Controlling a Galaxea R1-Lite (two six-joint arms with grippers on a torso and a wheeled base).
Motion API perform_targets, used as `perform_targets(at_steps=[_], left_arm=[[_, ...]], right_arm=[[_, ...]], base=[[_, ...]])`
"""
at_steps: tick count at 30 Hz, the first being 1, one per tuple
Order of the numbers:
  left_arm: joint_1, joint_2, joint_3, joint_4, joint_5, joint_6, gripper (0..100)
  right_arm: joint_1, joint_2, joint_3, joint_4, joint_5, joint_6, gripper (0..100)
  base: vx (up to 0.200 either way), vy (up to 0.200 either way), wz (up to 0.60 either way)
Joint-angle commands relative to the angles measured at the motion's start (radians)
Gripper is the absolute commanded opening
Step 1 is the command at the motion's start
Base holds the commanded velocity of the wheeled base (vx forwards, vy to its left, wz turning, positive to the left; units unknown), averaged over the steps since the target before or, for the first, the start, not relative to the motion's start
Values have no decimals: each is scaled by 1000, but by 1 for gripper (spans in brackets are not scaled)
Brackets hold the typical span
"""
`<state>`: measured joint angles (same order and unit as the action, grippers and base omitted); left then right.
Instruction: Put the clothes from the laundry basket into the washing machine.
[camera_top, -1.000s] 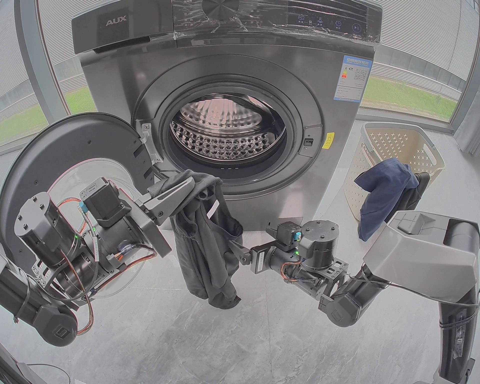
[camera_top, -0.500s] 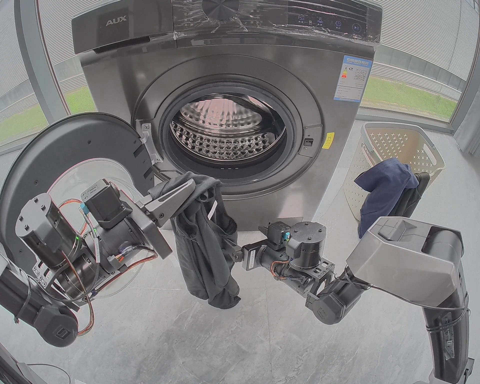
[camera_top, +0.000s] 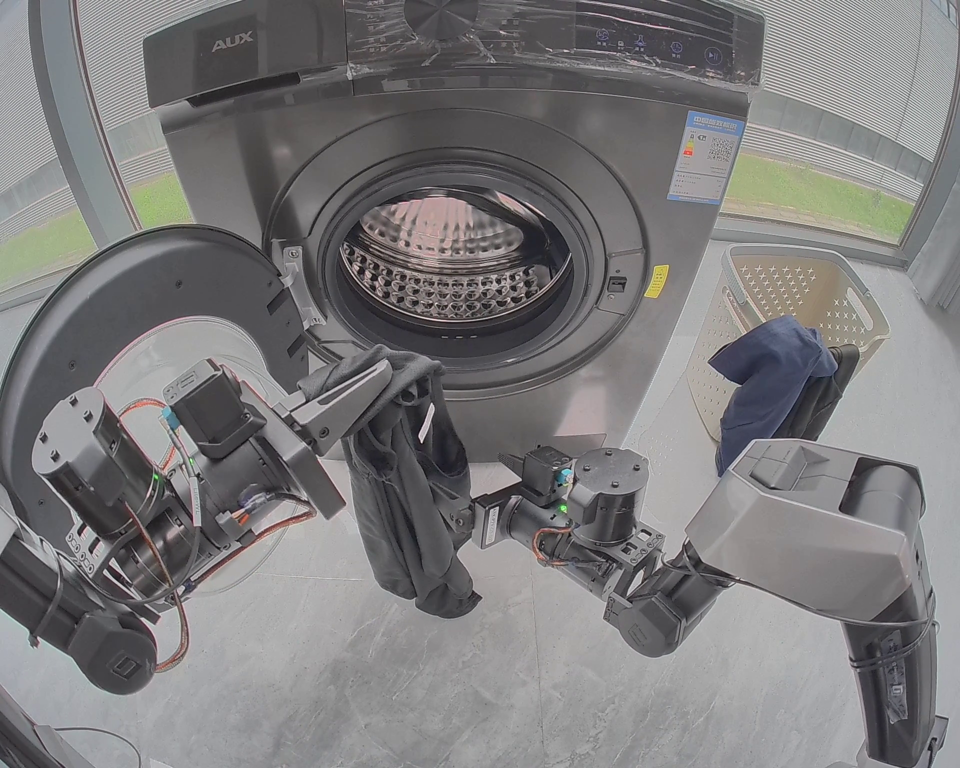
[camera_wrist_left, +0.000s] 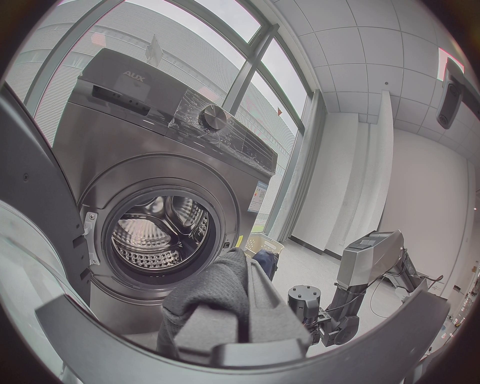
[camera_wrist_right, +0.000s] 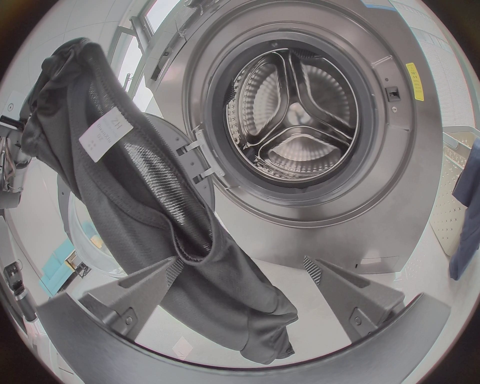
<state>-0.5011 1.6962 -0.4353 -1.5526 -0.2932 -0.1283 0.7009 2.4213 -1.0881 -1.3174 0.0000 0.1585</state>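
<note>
Floor (camera_top: 400, 690): pale marbled tile at 6 o'clock of the head view, nearest the camera, running up to the foot of the washing machine (camera_top: 600, 330).
Left tool (camera_top: 372, 388): at 8 o'clock of the head view, aimed toward 2 o'clock. Its fingers are clamped on the top fold of the dark grey garment (camera_top: 410, 500).
Right tool (camera_wrist_right: 239, 267): just below the centre of the head view, aimed toward 9 o'clock at the cloth's lower half. Its fingers stand apart. Whether either finger touches the cloth cannot be told.
Garment: the dark grey garment hangs limp in the air from the left tool, down toward the floor, before the machine's lower front. In the right wrist view its lower half hangs between the fingers of the right tool, and a white tag (camera_wrist_right: 105, 132) shows on its inner side.
Door (camera_top: 130, 290): round, swung wide open at 9 o'clock of the opening, behind the left arm.
Washing machine: dark grey front loader at 12 o'clock of the head view.
Drum (camera_top: 450, 250): shiny perforated steel inside the round opening.
Laundry basket (camera_top: 800, 285): cream, perforated, on the floor at 3 o'clock of the machine, close to its side.
Navy cloth (camera_top: 770, 385): draped over the laundry basket's near rim and down its outer wall, with a darker cloth (camera_top: 828, 392) just beside it at 3 o'clock.
</note>
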Motion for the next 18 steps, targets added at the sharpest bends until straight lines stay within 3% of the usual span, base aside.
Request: perform_targets(at_steps=[1, 8, 17, 18], left_arm=[[-1, 0, -2, -4, 0, -1, 0], [-1, -1, -3, -4, 0, -1, 0], [1, -3, -5, -4, 0, -1, 0], [3, -1, -5, -4, 0, -1, 0]], right_arm=[[6, 9, -6, -3, 11, 1, 100], [6, 28, -41, -5, 44, 1, 100], [-1, 55, -70, -42, 38, 1, 100], [-1, 55, -69, -42, 38, 1, 0]], base=[[0, 0, 0], [0, 0, 0], [0, 0, 0], [0, 0, 0]])
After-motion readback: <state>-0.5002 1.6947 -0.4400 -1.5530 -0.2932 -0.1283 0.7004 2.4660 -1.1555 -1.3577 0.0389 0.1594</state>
